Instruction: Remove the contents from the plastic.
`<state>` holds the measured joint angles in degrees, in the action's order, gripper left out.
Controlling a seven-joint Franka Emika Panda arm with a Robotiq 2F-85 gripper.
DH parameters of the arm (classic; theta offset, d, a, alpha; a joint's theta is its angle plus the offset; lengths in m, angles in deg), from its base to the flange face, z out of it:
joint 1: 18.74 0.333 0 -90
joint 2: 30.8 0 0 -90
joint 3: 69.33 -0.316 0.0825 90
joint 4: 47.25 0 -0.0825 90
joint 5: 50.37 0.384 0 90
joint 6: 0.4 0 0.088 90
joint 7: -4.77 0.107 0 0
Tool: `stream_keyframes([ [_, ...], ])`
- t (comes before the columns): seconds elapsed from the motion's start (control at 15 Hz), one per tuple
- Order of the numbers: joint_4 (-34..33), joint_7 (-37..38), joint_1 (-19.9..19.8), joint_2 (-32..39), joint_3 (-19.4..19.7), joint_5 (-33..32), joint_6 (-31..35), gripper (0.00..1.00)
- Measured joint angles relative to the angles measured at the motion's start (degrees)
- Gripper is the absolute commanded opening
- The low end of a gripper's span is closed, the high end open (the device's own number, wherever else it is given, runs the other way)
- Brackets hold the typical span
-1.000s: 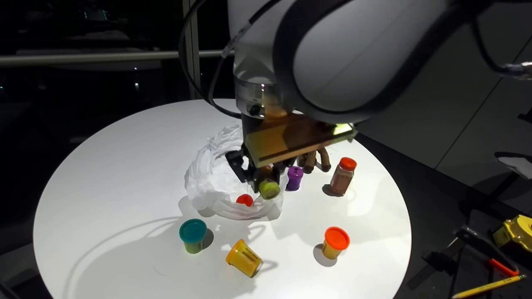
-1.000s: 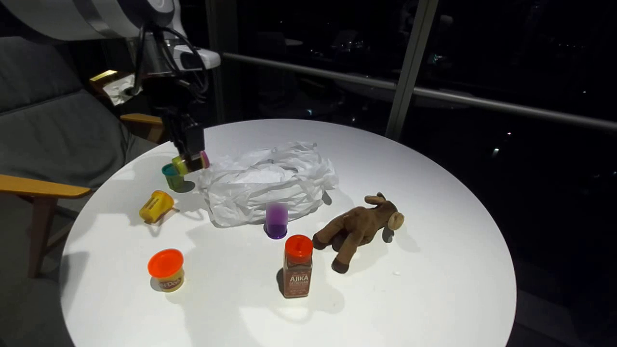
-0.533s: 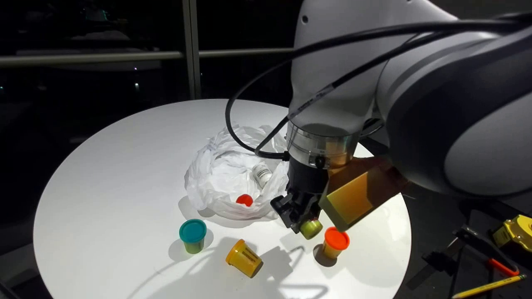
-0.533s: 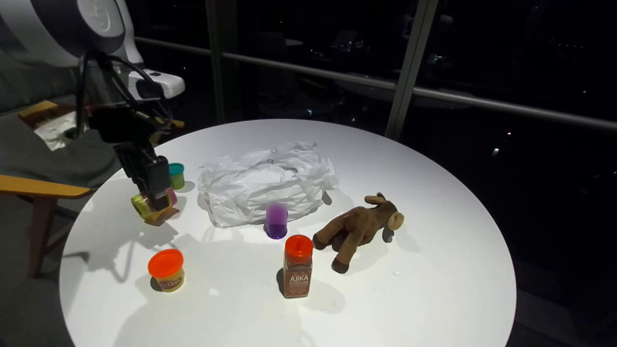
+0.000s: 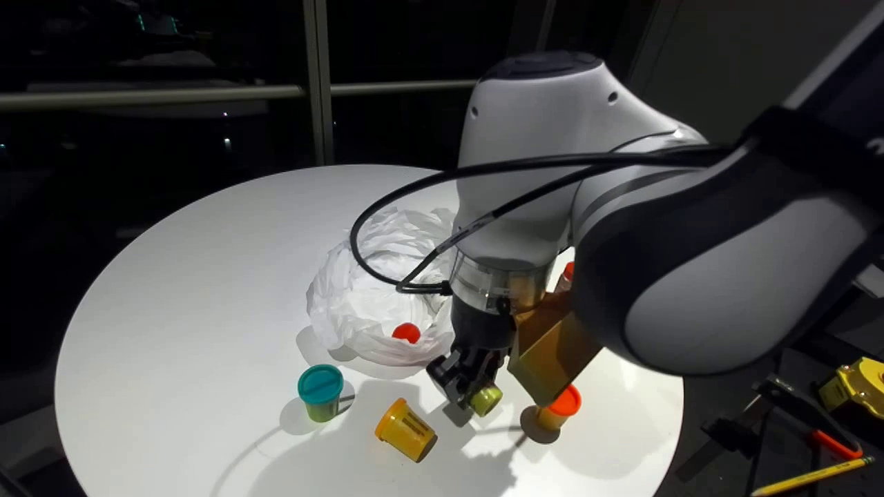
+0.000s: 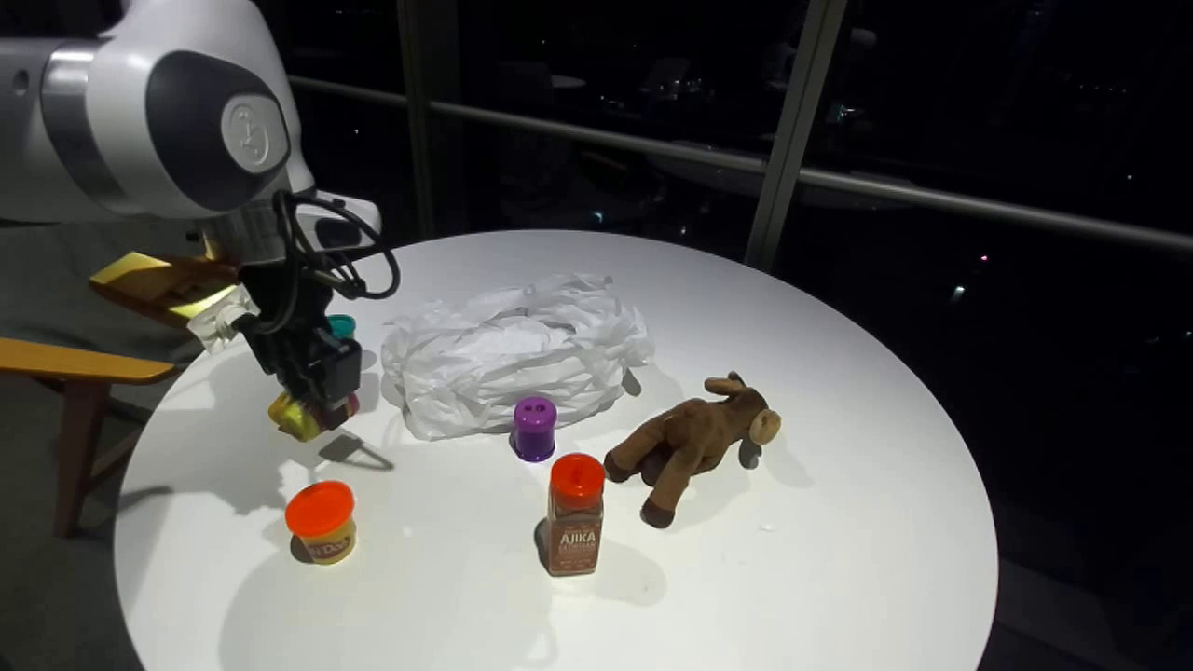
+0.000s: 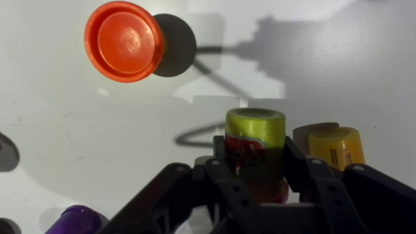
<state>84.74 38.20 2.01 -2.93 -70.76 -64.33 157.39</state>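
Arm [image 5: 649,262] bent, jaws downward around lime tub [image 7: 255,151]

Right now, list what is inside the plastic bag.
In an exterior view, a red piece shows inside the plastic bag, its lower edge covered by plastic. The arm and cables cover part of the interior; anything there is hidden.
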Motion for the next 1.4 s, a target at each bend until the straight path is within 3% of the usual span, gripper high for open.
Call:
stream_keyframes([
  [0.27, -1.96, -5.82, 0.40, 5.82, -2.96, 4.25, -0.18, 0.19],
  [0.53, -2.76, -5.83, 2.84, 6.07, -1.19, 4.33, -0.93, 0.19],
  [0.6, -2.79, -5.49, 3.84, 6.06, -0.19, 4.33, -0.79, 0.69],
  [0.67, -2.80, -5.06, 4.75, 6.07, 0.84, 4.32, -0.68, 0.69],
  [0.93, -2.88, -3.54, 7.42, 5.93, 3.94, 4.27, -0.64, 0.99],
  [1.4, -6.76, -3.12, 5.17, -0.88, 4.83, 4.85, -2.47, 1.00],
])
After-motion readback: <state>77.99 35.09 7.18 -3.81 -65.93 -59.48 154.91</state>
